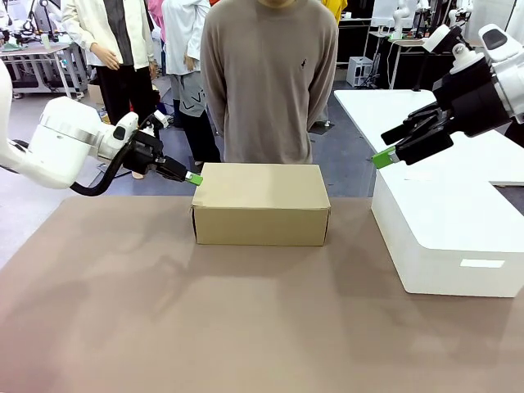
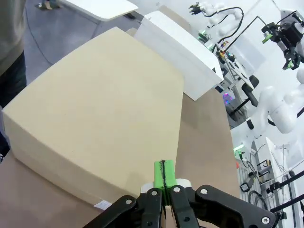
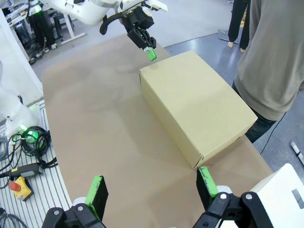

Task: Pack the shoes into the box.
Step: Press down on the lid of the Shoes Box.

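Closed tan-brown cardboard shoebox point(image 1: 260, 204), grippers parked at either end.

Left gripper point(image 1: 193, 178): green pads pressed together, nothing held, tips at the box's top left edge, likely placed to press or nudge the lid. Right gripper point(image 1: 382, 158): jaws spread wide and empty, raised well apart from the box's right end, above the large smooth white block point(image 1: 446, 237), probably kept clear. Lid flat on the box, so shoes presumably inside. Person standing just behind the box.

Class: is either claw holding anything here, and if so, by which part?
Nothing is held. The left claw is shut, empty, at the closed cardboard box's corner; the right claw is open.
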